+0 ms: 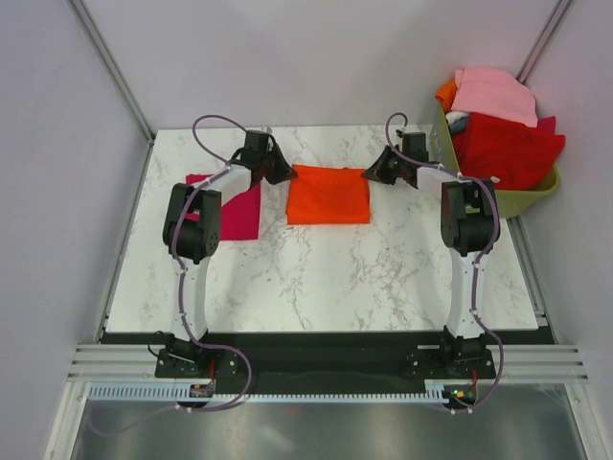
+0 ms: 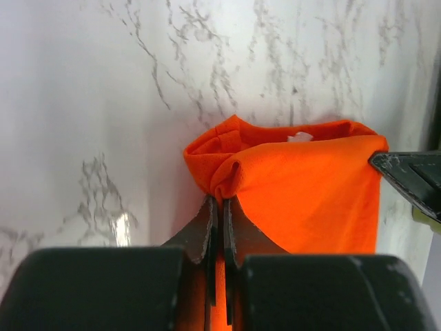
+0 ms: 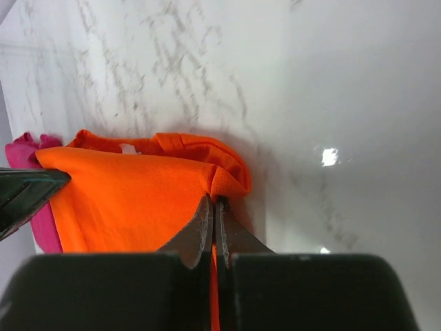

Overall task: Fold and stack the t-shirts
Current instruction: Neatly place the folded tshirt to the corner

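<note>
No writing, brand or number can be read anywhere. The small white tag (image 2: 300,136) at the collar of the orange t-shirt (image 2: 310,200) is only a blur.

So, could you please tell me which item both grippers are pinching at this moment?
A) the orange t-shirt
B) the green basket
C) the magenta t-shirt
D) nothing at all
A: the wrist views show the left gripper and the right gripper each shut on a bunched corner of the orange t-shirt.
</note>
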`<state>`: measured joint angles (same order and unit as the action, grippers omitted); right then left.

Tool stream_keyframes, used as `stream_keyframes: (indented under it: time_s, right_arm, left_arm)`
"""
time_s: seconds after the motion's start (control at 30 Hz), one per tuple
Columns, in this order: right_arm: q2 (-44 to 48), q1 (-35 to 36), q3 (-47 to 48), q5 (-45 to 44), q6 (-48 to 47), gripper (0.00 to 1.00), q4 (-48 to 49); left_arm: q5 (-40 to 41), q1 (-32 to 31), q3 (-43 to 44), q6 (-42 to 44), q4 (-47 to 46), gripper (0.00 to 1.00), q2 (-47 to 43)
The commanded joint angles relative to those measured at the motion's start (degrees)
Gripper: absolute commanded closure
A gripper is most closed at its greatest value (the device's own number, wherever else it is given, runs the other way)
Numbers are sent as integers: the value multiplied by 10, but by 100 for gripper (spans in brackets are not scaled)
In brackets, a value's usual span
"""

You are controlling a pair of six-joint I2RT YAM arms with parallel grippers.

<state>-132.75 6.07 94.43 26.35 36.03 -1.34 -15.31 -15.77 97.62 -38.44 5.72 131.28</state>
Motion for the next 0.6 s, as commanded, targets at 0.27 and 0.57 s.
stream_keyframes:
  time_s: [0.27,0.57]
  right_arm:
    - [252,64,-128,20,-15,100,61]
    - [354,178,-146,-13,-10,100,52]
  left_arm:
    - [66,20,-205,57,-7,98,-341]
    - [98,107,-324,64,94,98,-571]
